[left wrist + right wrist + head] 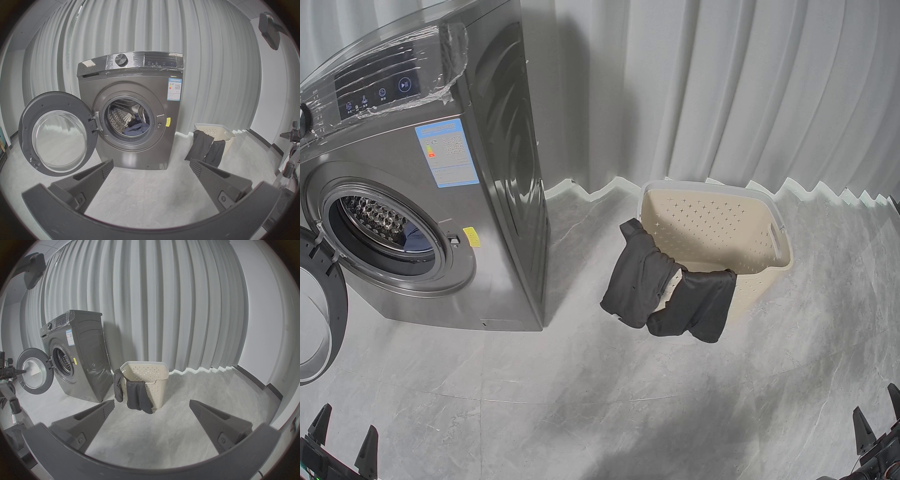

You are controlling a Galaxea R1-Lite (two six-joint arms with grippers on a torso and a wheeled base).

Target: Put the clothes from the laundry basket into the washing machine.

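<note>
Head view: washer point(425, 187) at 10 o'clock, standing on the floor point(581, 387). Its door point(315, 312) is swung wide open toward 8 o'clock, and the drum point(381, 222) is exposed. Left wrist view: a blue garment point(136, 128) lies inside the drum, low, near the front lip.

Basket point(778, 234) at 2 o'clock, upright on the floor, near the washer's right side but apart from it. Curtain point(706, 81) just behind both.

Clothes point(640, 281): two dark pieces draped over the basket's near rim, side by side and touching. Both hang down the outer wall, and the piece toward 9 o'clock sits at the rim's corner.

Left hand point(345, 431) at 7 o'clock, low, spread wide with nothing in it, well apart from washer and basket.

Right hand point(876, 409) at 4 o'clock, also spread wide with nothing in it, well apart from the basket
</note>
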